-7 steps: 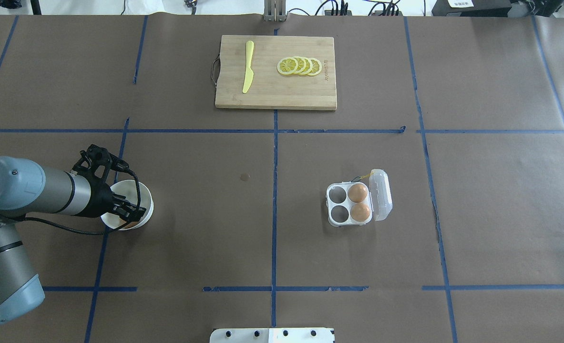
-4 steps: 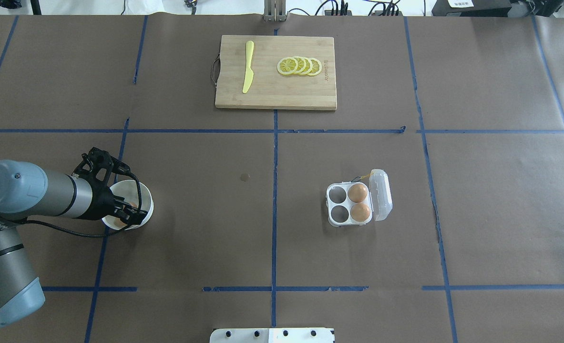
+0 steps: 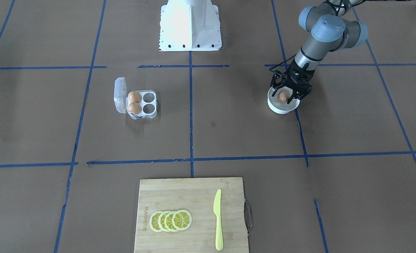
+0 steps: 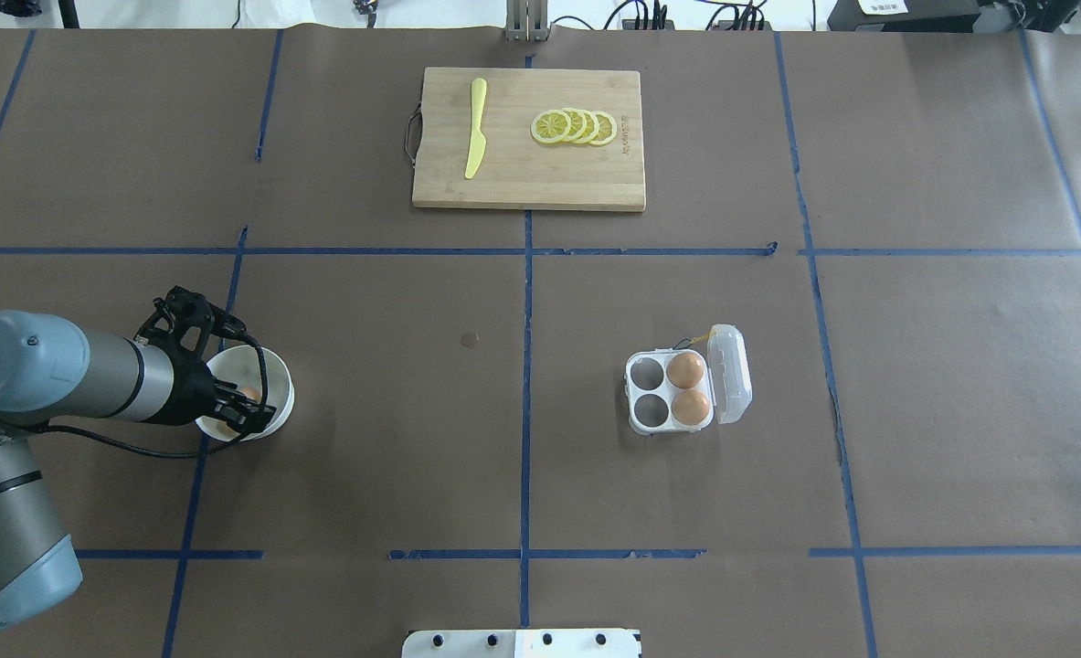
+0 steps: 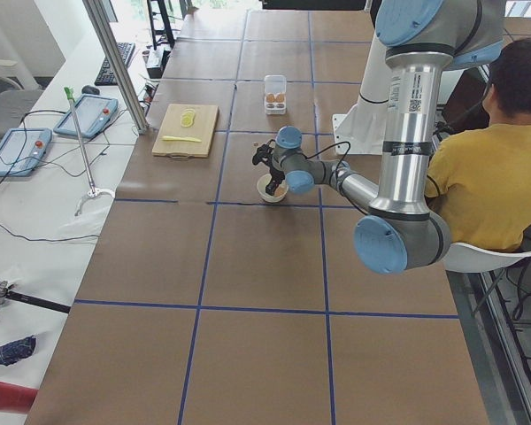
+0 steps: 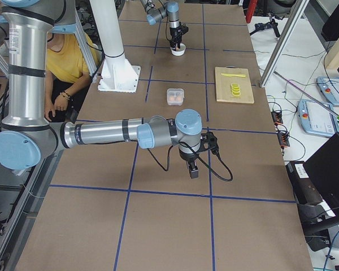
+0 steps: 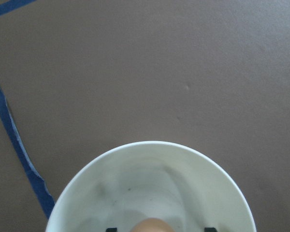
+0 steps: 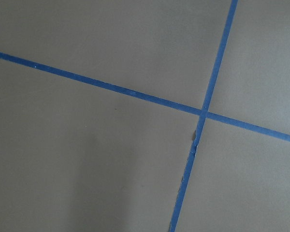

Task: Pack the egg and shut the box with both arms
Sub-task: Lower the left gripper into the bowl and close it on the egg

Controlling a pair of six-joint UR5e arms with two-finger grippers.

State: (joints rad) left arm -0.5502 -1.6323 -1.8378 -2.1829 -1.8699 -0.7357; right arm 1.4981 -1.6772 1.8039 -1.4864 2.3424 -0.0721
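Observation:
The egg [image 3: 282, 96] lies in a round white bowl [image 3: 281, 109] on the robot's left side. My left gripper [image 3: 284, 101] reaches down into the bowl [image 4: 280, 388] with its jaws open on either side of the egg. In the left wrist view the egg's top [image 7: 152, 225] shows between the fingertips [image 7: 210, 229], with gaps on both sides. The clear box [image 4: 650, 429] stands right of centre with its lid [image 4: 732, 373] open. Two eggs [image 4: 687, 370] fill its right cells; the left cells are empty. My right gripper [image 6: 193, 169] hangs over bare table, and I cannot tell if it is open or shut.
A wooden cutting board [image 4: 540, 183] with lemon slices [image 4: 575, 126] and a yellow knife [image 4: 475, 128] lies at the far side. The white pedestal [image 3: 190, 24] stands at the robot's base. A person in yellow [image 5: 487, 186] sits beside the robot.
My left gripper has shifted slightly back toward the robot and settled lower in the bowl around the egg. The box and its eggs have not moved.

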